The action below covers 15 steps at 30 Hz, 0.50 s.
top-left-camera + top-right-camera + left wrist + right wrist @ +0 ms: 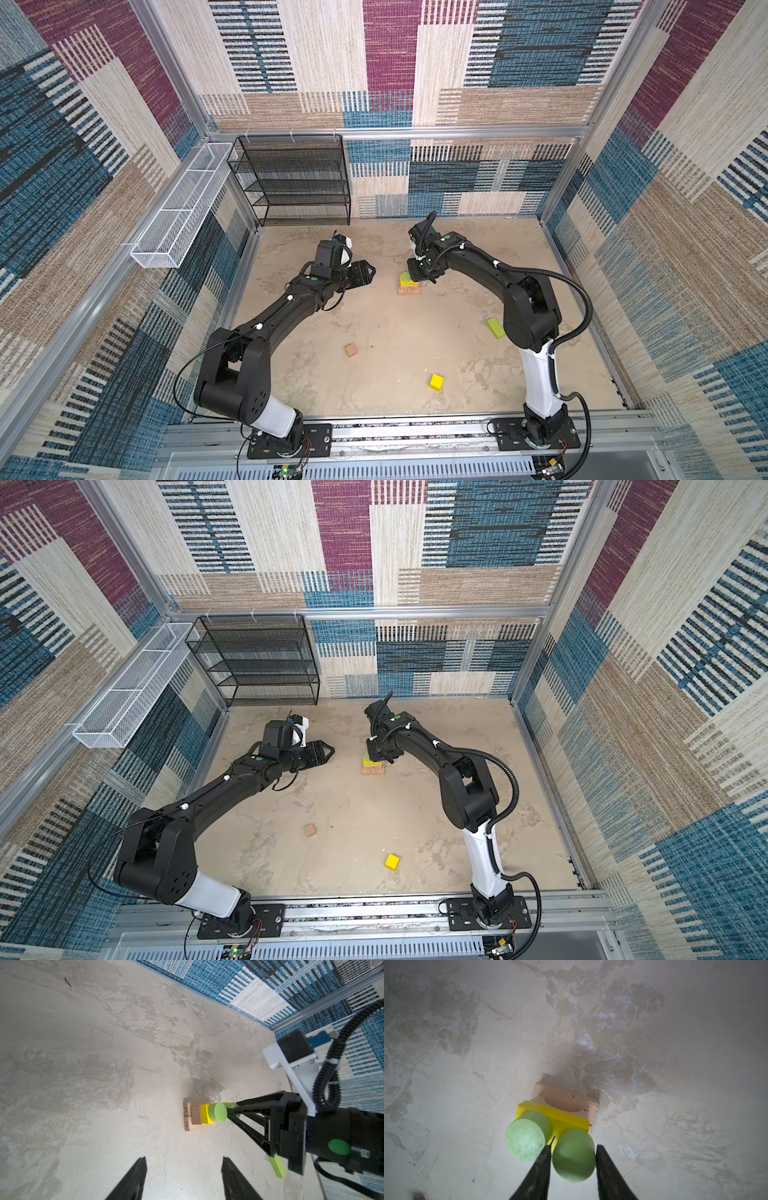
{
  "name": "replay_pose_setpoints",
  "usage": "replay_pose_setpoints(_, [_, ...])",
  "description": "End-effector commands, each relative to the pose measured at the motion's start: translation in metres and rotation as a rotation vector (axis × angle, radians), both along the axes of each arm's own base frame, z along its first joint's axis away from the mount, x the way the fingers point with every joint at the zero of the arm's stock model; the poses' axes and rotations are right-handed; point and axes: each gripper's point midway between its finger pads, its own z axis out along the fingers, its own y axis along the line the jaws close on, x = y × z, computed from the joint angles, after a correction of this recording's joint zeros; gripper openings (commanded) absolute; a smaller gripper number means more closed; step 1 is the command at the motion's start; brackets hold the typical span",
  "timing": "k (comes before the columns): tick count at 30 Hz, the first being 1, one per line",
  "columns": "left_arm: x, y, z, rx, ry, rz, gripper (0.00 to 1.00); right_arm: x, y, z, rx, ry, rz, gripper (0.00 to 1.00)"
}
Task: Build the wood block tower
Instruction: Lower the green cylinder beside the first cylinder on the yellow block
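Right gripper [574, 1147]: jaws narrow, one finger [539, 1169] to each side of a green disc [573, 1157] and close against it; cannot tell from the blurred edges in the right wrist view whether pinching or just clear of it. Set on end on the yellow bar [560, 1114], with the other disc [525, 1139] just beside on the same bar and one finger in the slit between the two. Beneath the yellow bar, tan bars [571, 1099] flat on the table [395, 332], all stacked into the tower [408, 286]. Stands a little back of the table's centre in both top views, straight under the right gripper's tips. Left gripper [185, 1178]: jaws wide, holding nothing, pointing at the tower from the left and well apart from it. From its wrist view, the same stack in profile: tan at the bottom, yellow next, discs on top, the right gripper's fingers reaching in from the opposite side. Farther out, loose on the table: green bar [496, 328] beside the right arm's elbow, tan cube [351, 350] left of centre toward the front, yellow cube [436, 382] nearer the front rail, none touching another. Against the back wall, a black mesh shelf [291, 183]; on the left wall, a white wire basket [178, 212].
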Motion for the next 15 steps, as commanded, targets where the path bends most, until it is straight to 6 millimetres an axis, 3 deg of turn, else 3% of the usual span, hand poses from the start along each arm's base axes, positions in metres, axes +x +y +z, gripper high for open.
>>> replay_pose_setpoints(1, [0.0011,-0.0006,0.004,-0.014,-0.011,0.001,0.62,0.0043,0.0029,0.0039,0.013,-0.016,-0.012,0.38])
replay_pose_setpoints(15, [0.001,-0.0001,0.0036,-0.019,-0.008,0.002,0.62,0.0061,0.0002,0.01,0.012,-0.035,-0.035,0.43])
